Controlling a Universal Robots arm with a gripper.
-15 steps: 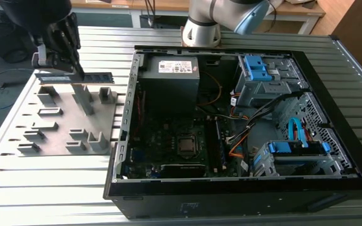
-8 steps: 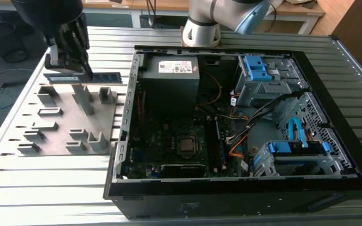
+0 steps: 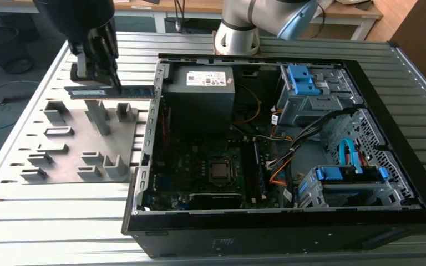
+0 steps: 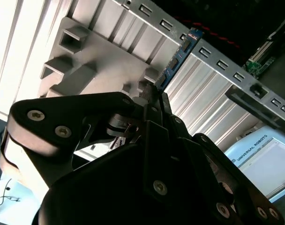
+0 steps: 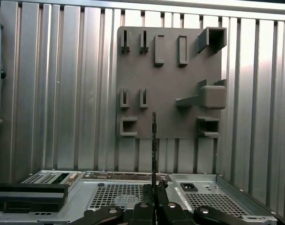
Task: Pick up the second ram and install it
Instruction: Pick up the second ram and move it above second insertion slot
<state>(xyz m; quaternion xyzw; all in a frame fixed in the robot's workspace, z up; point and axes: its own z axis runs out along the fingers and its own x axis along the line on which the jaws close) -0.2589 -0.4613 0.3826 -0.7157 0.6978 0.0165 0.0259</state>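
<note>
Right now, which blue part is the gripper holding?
The ram, a thin stick clamped in the gripper outside the case; both chunky brackets sit inside it.

Printed white label point(image 3: 208, 78) on the dark grey metal power-supply box point(image 3: 198, 111) inside the open black computer case point(image 3: 272, 241), exterior view; lettering too small to make out. Short line of dark capitals on a pale blue-and-white casing point(image 4: 259, 154), second wrist view, a maker's mark, left unquoted. Small red-and-white sticker point(image 4: 195, 33) at one end of the thin blue memory stick point(image 4: 176, 63), not legible.
</note>
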